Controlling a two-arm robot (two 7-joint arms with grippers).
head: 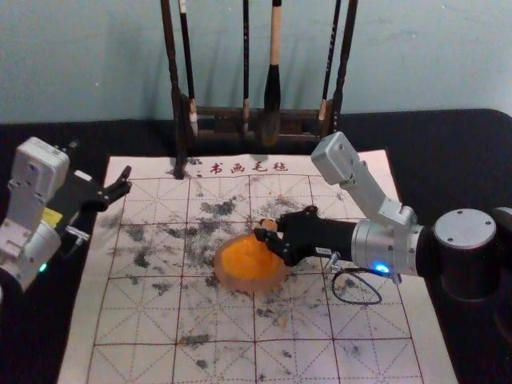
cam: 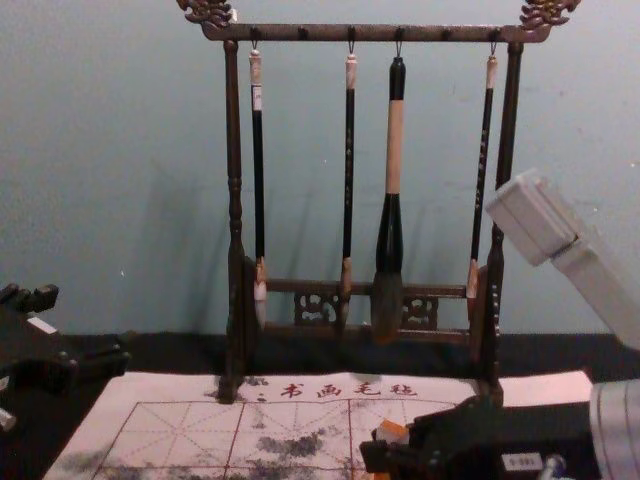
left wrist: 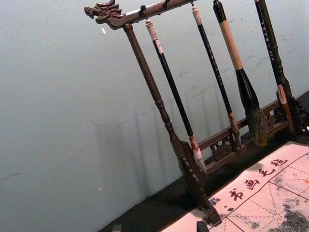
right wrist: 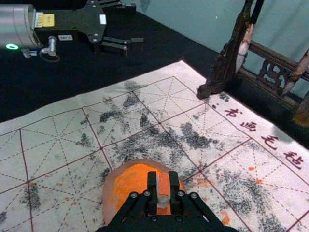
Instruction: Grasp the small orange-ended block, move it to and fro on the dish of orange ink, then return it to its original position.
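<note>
White gridded mat (head: 132, 320) on blk tbl (head: 456, 144), bluish wall (head: 80, 64) behind; R gripper (head: 267, 232) pinching orange-ended block (right wrist: 164, 182) at ink dish (head: 232, 280), L gripper (head: 100, 162) w/ jaws spread, L of mat; chest view adds rack's top rail (cam: 300, 33).

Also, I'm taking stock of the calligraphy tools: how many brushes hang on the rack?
4. In the chest view, from left to right: a slim brush by the left post, a second slim brush near the middle, a thick brush beside it, and a third slim brush by the right post.
</note>
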